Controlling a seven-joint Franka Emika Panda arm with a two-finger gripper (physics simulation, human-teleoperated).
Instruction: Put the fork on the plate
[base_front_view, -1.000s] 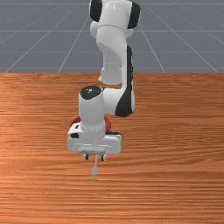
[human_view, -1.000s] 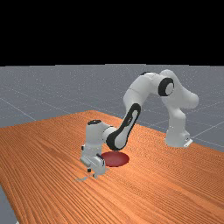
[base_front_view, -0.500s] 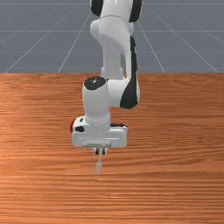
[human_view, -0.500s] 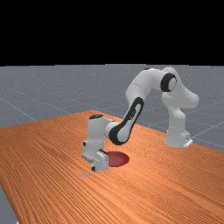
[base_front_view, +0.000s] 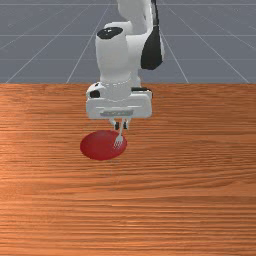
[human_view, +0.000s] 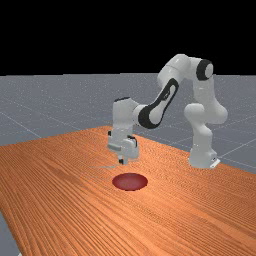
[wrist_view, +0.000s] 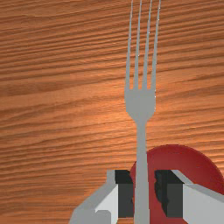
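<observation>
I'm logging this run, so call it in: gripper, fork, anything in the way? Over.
Gripper shut on fork. Fork held up in the air, not yet on plate. No obstacle seen between them.

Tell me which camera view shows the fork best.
The wrist view: close up, the fork has four distinct tines. The front view shows it smaller, tines against the red plate; the far view shows it as a thin, pale line extending from the gripper.
</observation>
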